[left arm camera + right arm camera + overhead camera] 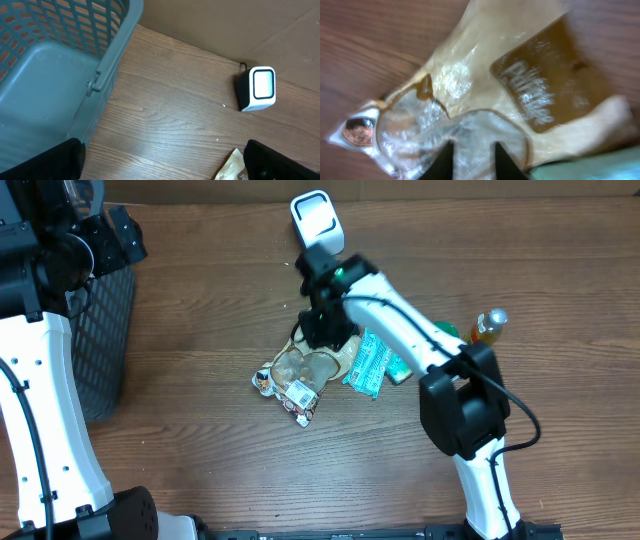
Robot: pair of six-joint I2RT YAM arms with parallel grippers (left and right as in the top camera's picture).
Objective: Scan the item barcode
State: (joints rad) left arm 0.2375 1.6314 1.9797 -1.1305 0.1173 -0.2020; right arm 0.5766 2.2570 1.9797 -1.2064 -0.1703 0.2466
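Two arms share the wooden table, and most of what matters sits half hidden. The snack bag lies flat on the table, on the robot's side of the white scanner and apart from it. Its end toward the scanner is covered from overhead by the right arm's wrist. A pale label on its end farthest from the scanner is too small to read. In the blurred wrist view, the right gripper hangs over the bag's clear window with its dark fingertips a little apart and film showing between them. Whether they touch the film cannot be made out. The left gripper is spread wide and holds nothing; only its two fingers show, cut off at the frame's lower corners. The grey basket stands well to the left of the scanner, partly masked by the left arm. Teal packets lie on the robot's side of the scanner and to its right, partly under the right arm. A bottle stands farther right of the scanner.
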